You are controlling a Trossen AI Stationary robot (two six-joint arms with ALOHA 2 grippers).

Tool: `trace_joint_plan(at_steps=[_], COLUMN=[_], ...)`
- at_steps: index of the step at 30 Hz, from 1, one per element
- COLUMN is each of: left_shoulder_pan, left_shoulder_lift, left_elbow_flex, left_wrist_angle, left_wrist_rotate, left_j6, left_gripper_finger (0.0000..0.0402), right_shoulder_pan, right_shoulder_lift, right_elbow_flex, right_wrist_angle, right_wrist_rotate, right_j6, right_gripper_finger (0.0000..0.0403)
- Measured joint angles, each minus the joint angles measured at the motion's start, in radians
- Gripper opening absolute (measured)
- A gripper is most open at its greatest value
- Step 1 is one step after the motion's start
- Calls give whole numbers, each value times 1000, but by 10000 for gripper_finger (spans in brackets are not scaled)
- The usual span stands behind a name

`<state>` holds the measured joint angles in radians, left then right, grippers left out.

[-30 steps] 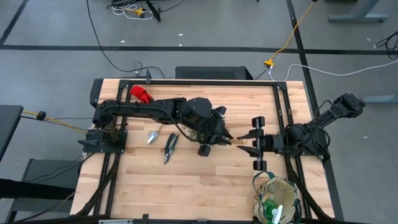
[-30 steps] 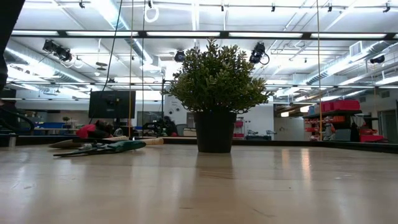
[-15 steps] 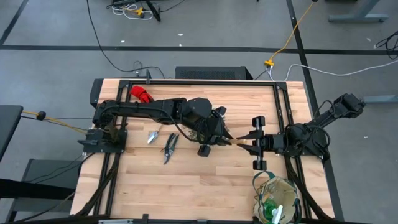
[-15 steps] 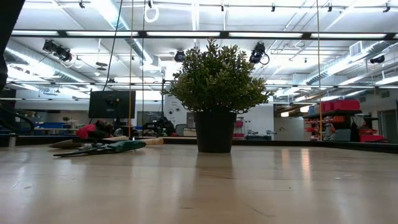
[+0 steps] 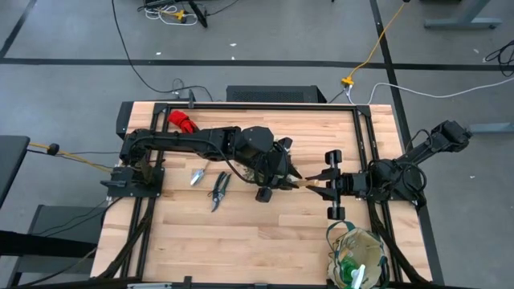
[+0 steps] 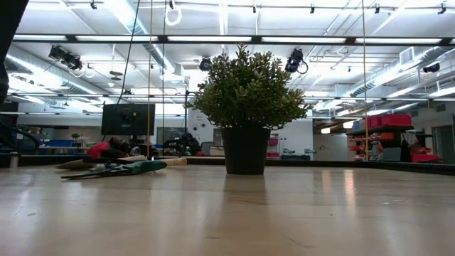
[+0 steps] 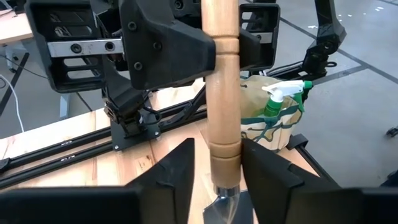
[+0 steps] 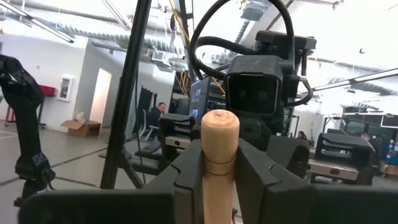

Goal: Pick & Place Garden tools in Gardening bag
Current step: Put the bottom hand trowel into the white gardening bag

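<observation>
A wooden-handled garden tool (image 5: 303, 183) hangs level over the table's middle, between my two grippers. My right gripper (image 5: 316, 185) is shut on its handle, seen end-on in the right wrist view (image 8: 219, 140). My left gripper (image 7: 217, 148) is open. Its fingers stand on either side of the handle's lower end, just above the metal blade (image 7: 222, 206). The gardening bag (image 5: 357, 255) stands at the near right corner with a green spray bottle (image 7: 281, 99) in it. Red gloves (image 5: 181, 120), a small trowel (image 5: 197, 175) and pruning shears (image 5: 220, 189) lie on the table's left part. My right gripper pinches the wooden handle near its free end (image 8: 219, 163) between its two fingers (image 7: 163, 50). The fingers come level from the table's right and lie along the handle. The tool is lifted clear of the table, roughly level, its blade toward the left arm.
A bushy potted plant (image 6: 247, 99) stands on the table, seen in the low view. Black rails (image 5: 273, 107) frame the tabletop. Bare wood shows along the near edge (image 5: 241, 249), between the left arm's base and the bag.
My right gripper has shut on the free end of the tool's handle; its fingers stood apart a second ago. Neither arm has shifted, and the tool has stayed level in the same place.
</observation>
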<state>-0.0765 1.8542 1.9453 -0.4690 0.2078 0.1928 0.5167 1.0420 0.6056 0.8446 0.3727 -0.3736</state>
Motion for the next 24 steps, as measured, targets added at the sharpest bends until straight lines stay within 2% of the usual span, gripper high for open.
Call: trace_joint_plan(at_steps=[6,10,24], left_shoulder_pan=[0,2,2], left_shoulder_lift=[-2,-17,-138], left_elbow_flex=[0,1,1], left_wrist_angle=[0,-4,-48], left_wrist_rotate=[-22,-1,-29], left_j6=[-56,-95,-108], left_gripper_finger=[196,218,191], right_shoulder_pan=[0,4,12], right_shoulder_lift=[0,0,-1], right_elbow_flex=[0,0,0], right_wrist_angle=[-1,-11,-101], right_wrist_rotate=[0,-6,1], right_j6=[15,32,108], right_gripper_finger=[66,66,66])
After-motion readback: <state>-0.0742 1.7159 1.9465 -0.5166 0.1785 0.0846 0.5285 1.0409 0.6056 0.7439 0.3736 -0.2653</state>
